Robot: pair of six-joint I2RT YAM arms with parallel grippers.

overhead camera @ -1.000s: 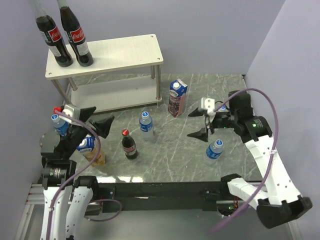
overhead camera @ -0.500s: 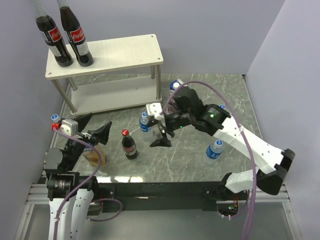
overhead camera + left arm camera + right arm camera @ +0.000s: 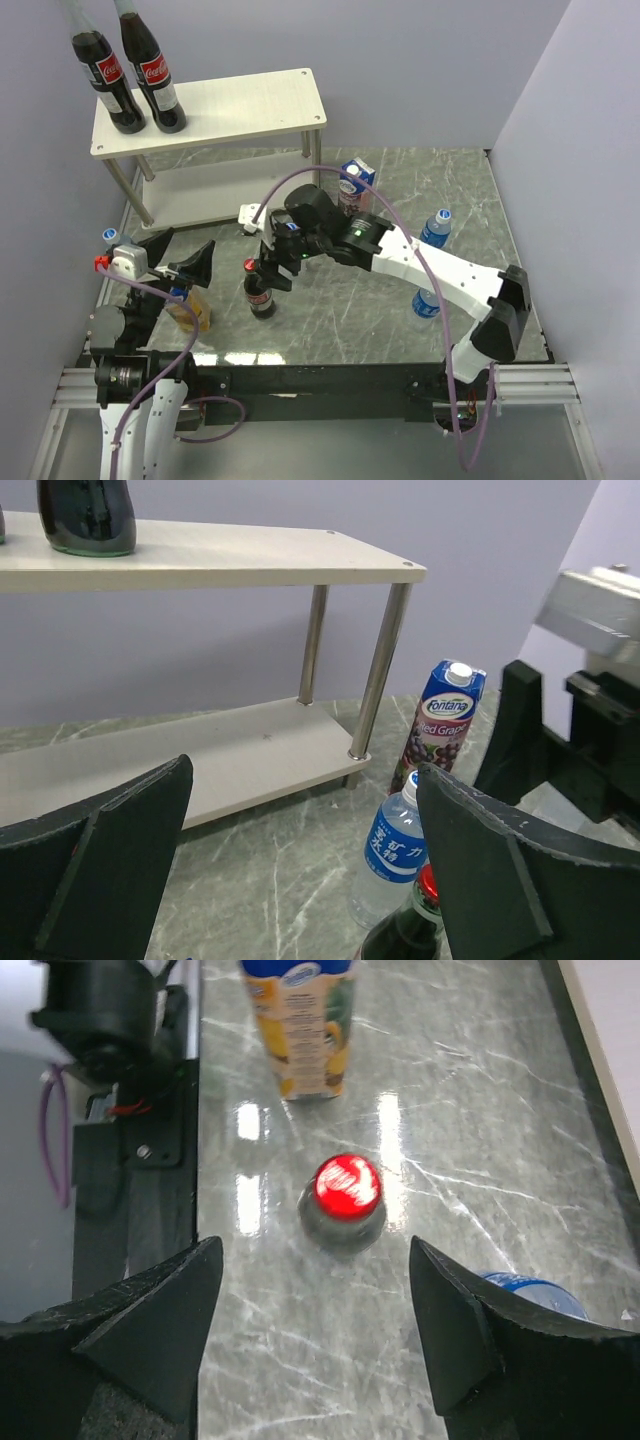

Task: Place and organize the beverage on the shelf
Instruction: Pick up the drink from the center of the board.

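Note:
Two cola bottles [image 3: 125, 75] stand on the top board of the shelf [image 3: 250, 100]. The third cola bottle [image 3: 260, 295] stands on the table; its red cap [image 3: 347, 1186] lies ahead of and between my open right gripper's [image 3: 315, 1330] fingers, which hover above it [image 3: 270, 270]. My left gripper [image 3: 180, 255] is open and empty above the yellow carton [image 3: 190, 310]. From it [image 3: 300, 880] I see a water bottle [image 3: 400, 855], the purple carton [image 3: 440, 730] and the shelf [image 3: 200, 560]. Other water bottles stand at the left [image 3: 110, 237] and right [image 3: 435, 225] [image 3: 425, 300].
The right arm [image 3: 420, 265] stretches across the middle of the table. The shelf's lower board [image 3: 230, 190] is bare. Walls close in behind and on both sides. The yellow carton [image 3: 298, 1025] stands just beyond the cola cap in the right wrist view.
My right arm has swung from the right side of the table leftward to above the standing cola bottle. My left gripper has shifted slightly to the front and left, still open.

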